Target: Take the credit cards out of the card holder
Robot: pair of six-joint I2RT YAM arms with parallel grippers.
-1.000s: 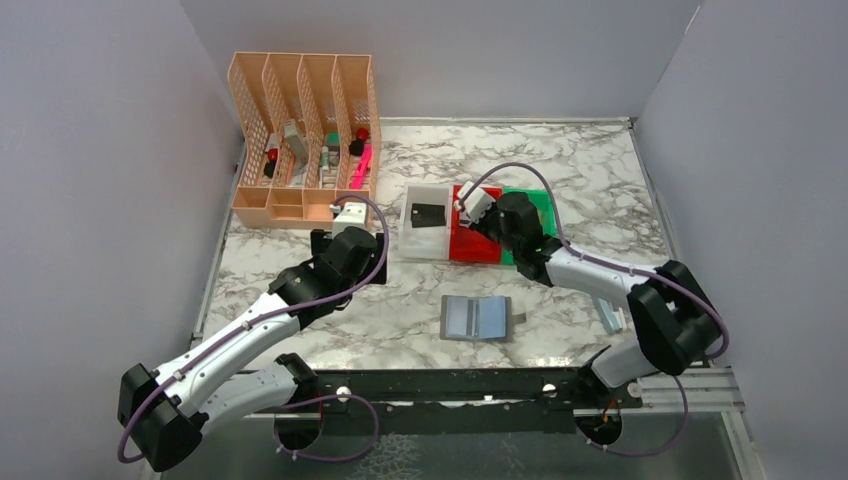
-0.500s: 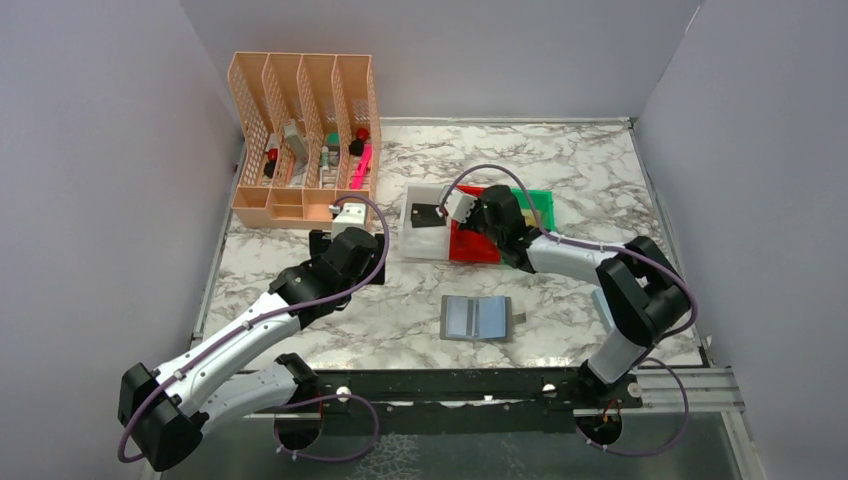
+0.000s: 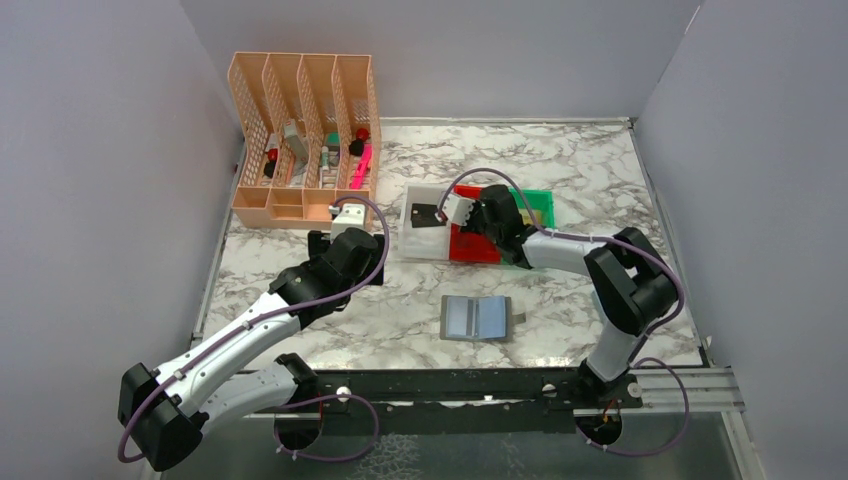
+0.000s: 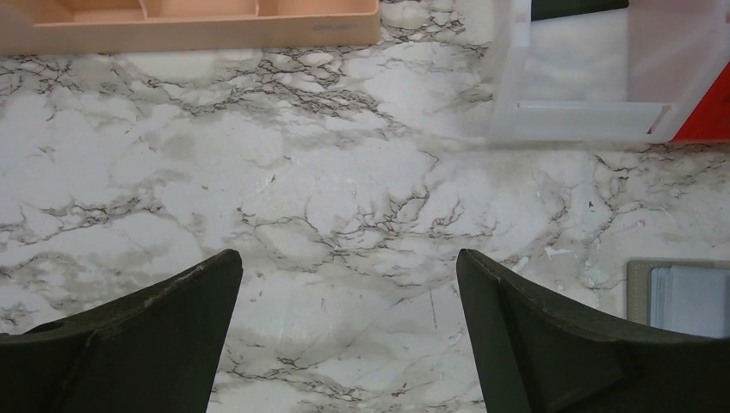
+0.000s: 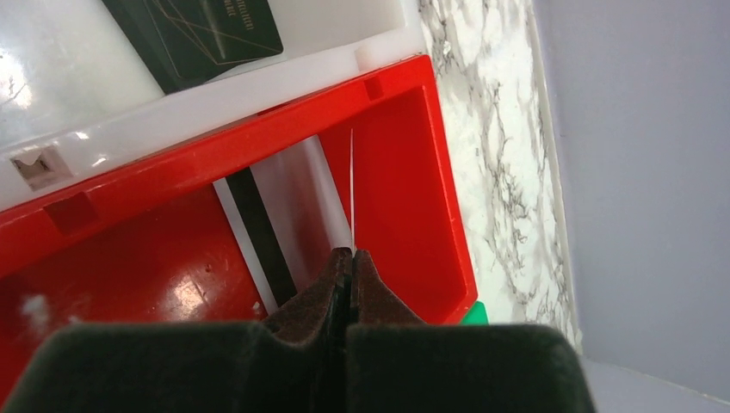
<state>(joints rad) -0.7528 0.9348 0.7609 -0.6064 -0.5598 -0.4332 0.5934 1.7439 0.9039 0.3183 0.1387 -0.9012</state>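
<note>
1. over the red bin (image 5: 413,172), the right hand (image 5: 346,267) is clenched on a thin card (image 5: 288,211), held on edge.
2. the black card (image 3: 427,214) lies flat in the white bin (image 3: 420,246).
3. the card holder (image 3: 476,318) lies open on the desk (image 3: 600,170), near the front.
4. the left hand (image 4: 346,267) hangs released above the desk.

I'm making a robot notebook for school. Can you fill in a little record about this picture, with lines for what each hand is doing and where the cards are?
Left gripper: open, holding nothing, above the bare marble table
Right gripper: shut on a thin card, above the red bin
Black card: lying in the white bin
Card holder: open flat on the table, in front of the bins, untouched
</note>
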